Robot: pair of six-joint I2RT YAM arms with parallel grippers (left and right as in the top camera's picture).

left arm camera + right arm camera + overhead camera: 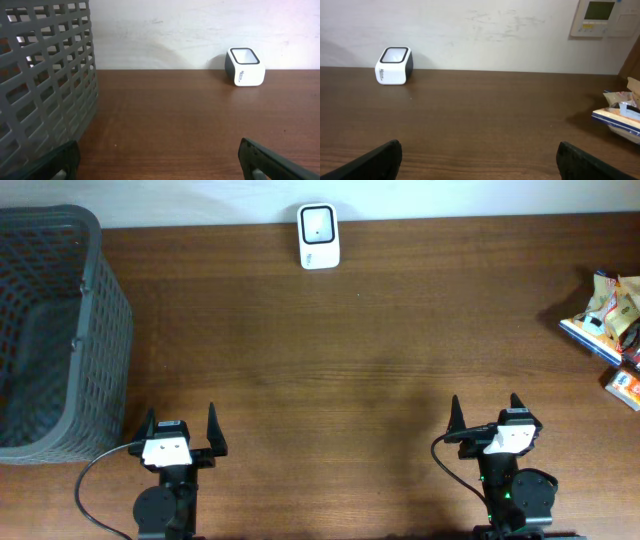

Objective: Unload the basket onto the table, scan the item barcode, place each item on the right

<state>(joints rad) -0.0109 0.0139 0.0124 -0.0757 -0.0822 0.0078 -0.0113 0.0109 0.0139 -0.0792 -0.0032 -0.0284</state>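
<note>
Brown desk against a pale wall carries the scanner at its back edge, window up for a barcode, while the packaged items lie far right, nearest the right fingers, which, like the left fingers, stand apart and empty.

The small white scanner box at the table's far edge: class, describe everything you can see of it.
The small white scanner box looks plastic, with rounded corners, a dark grey part behind its white front and a slanted, dark-framed window on top. Unreadable lettering marks the front. It stands upright on the brown wooden table, near the pale wall, touching nothing else.
</note>
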